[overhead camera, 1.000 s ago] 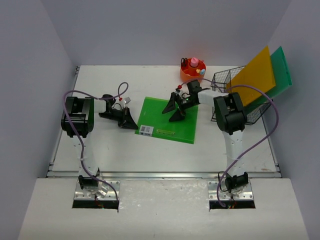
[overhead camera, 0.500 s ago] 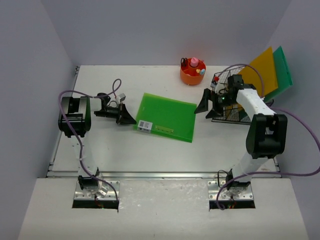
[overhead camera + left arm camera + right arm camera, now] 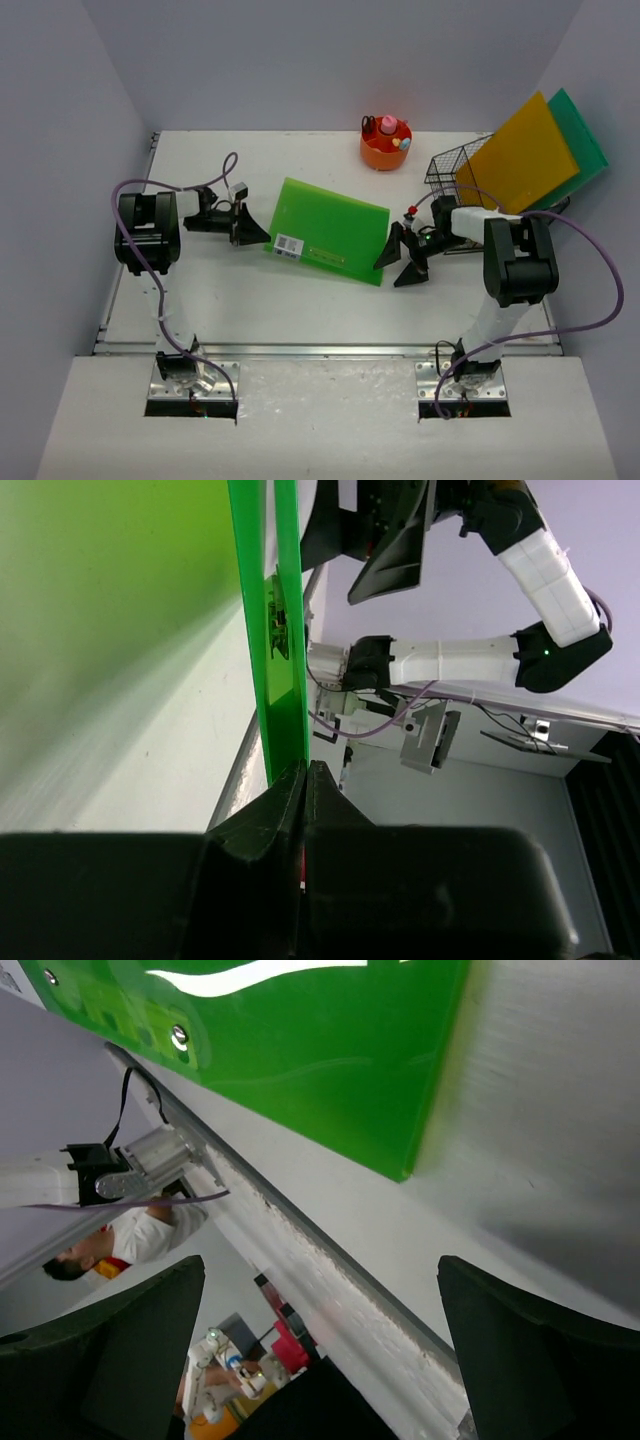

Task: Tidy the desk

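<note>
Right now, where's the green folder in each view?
Top external: folder at centre.
Left wrist: folder fills the upper left, its edge a strip down the middle.
Right wrist: folder across the top.
Shared landmark: front rail.

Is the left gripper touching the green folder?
Touching. In the left wrist view, the edge of the green folder runs down into the left gripper, whose shut jaws pinch it.
</note>
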Tool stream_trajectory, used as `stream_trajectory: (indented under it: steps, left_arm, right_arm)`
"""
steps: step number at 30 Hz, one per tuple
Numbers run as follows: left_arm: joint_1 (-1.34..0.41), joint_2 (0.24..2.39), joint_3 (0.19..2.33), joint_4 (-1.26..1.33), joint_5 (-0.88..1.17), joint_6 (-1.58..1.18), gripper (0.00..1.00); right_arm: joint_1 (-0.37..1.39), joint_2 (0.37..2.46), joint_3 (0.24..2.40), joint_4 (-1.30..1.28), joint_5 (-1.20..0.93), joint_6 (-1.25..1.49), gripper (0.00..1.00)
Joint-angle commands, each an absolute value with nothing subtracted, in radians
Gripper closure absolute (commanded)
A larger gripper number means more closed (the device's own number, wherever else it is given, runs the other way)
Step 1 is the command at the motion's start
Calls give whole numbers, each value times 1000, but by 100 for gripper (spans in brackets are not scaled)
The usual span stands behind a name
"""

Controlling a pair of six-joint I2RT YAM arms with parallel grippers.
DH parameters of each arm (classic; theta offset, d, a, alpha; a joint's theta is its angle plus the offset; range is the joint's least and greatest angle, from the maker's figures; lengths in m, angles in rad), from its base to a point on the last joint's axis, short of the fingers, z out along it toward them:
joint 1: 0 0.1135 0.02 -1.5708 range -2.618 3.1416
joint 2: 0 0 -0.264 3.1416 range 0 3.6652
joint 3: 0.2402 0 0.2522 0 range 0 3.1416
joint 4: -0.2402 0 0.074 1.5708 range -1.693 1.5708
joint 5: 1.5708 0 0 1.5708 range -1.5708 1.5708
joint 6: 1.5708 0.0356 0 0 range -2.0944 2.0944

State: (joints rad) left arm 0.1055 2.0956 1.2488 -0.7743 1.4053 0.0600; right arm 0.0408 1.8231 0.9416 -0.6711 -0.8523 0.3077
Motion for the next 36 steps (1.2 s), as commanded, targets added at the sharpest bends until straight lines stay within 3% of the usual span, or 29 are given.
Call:
stream_trajectory:
  steps: [1,9,12,19,21,25,30,32,33,36]
  left_arm:
    - [124,2053,1235,-789,1494,79,100]
    - [142,2058,1194,-765,1471,69,100]
    - [143,2071,1192,-773,1427,90,100]
    - [143,2116,1204,-767,1355,100,100]
    - [143,2122,1204,-778,1355,111,100]
    - [144,2129,1198,-804,1352,149,100]
    - [168,2122,1186,-795,1358,154,100]
    - [191,2129,1184,-796,1382,151,100]
    - [204,2132,1184,-796,1389,148,100]
    - [225,2138,1186,-803,1400,147,100]
  right_arm:
    - [121,1867,981,-539,-881,425,1]
    - [222,1994,1010,-413,-701,534,2]
    - [235,2016,1049,-399,-711,530,9]
    - [282,2052,1141,-363,-764,485,56]
    - [298,2051,1155,-350,-782,462,79]
    - [310,2028,1159,-336,-830,440,99]
    - [311,1973,1187,-390,-837,364,98]
    - [311,1915,1196,-397,-791,306,80]
    - [310,1880,1189,-378,-744,287,64]
    - [311,1763,1167,-291,-658,232,43]
